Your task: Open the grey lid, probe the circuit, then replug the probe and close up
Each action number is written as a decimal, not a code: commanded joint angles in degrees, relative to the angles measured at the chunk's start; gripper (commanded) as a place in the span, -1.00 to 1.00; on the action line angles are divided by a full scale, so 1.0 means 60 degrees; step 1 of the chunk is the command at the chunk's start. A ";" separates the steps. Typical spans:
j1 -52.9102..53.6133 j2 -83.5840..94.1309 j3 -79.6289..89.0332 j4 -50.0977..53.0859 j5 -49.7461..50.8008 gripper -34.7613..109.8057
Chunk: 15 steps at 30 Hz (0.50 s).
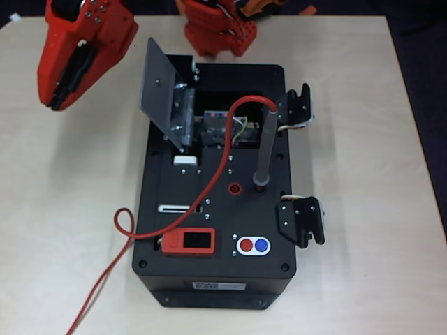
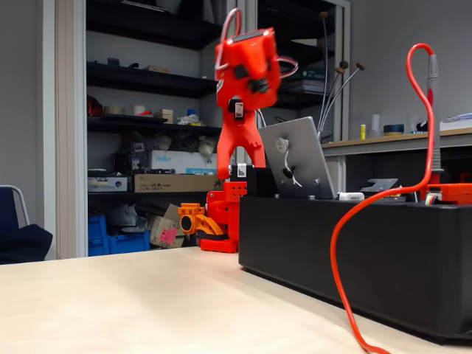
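Lid up, probe plugged in, arm raised clear of the box.
The probe point(image 1: 264, 148) stood upright in its socket near the black box's point(image 1: 174, 209) right edge; behind it, the circuit point(image 1: 222, 129) lay exposed beside the raised grey lid point(image 1: 159, 85); the gripper point(image 1: 66, 80) hovered over the table's point(image 1: 56, 209) far-left corner, jaws together on nothing.

place: workshop or lab | signs: open dark shelves point(image 2: 147, 81) crammed with cardboard boxes point(image 2: 173, 182), tool cases and gear | blue crates point(image 2: 118, 240) on the floor | pale worktop point(image 2: 110, 302) | side bench point(image 2: 398, 140) with bottles
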 commanded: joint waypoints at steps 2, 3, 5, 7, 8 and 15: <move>0.0425 -0.0264 0.0220 -0.0659 -0.0044 -0.52; 0.0454 -0.0366 0.0264 -0.0718 0.0015 -0.52; 0.0513 -0.0513 0.0381 -0.0776 0.0190 -0.52; 0.0513 -0.0601 0.0513 -0.0806 0.0322 -0.52; 0.0498 -0.0615 0.0601 -0.0806 0.0454 -0.52; 0.0190 -0.0718 0.1260 -0.0747 0.1450 -0.52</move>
